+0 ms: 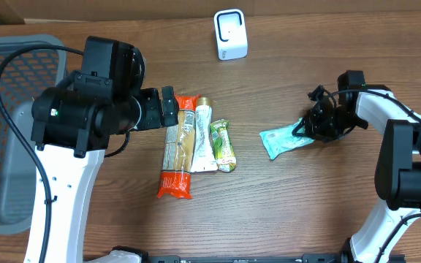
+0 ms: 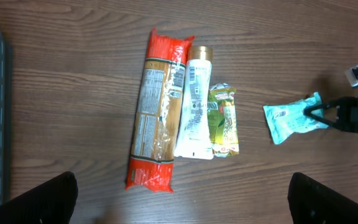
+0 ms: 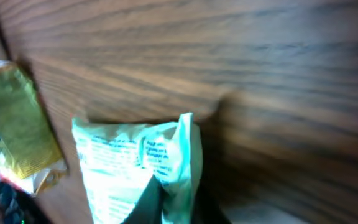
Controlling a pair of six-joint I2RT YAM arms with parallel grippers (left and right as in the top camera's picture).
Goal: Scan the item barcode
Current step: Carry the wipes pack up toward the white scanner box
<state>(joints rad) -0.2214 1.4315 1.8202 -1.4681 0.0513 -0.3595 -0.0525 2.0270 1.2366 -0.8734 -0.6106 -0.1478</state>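
Note:
A teal packet [image 1: 282,140] lies on the wooden table at the right. My right gripper [image 1: 303,131] is shut on its right edge. In the right wrist view the packet [image 3: 129,162] fills the lower left, and the gripper [image 3: 176,202] pinches its edge between dark fingers [image 3: 145,205]. The white scanner [image 1: 230,34] stands at the back, centre. My left gripper [image 1: 168,108] hovers over the row of items in the middle, open and holding nothing. Its fingertips [image 2: 42,202] show at the bottom corners of the left wrist view, far apart.
In the middle lie an orange pasta pack [image 1: 179,146], a white tube [image 1: 204,137] and a green snack packet [image 1: 223,145], side by side. A grey mesh basket [image 1: 6,109] stands at the left edge.

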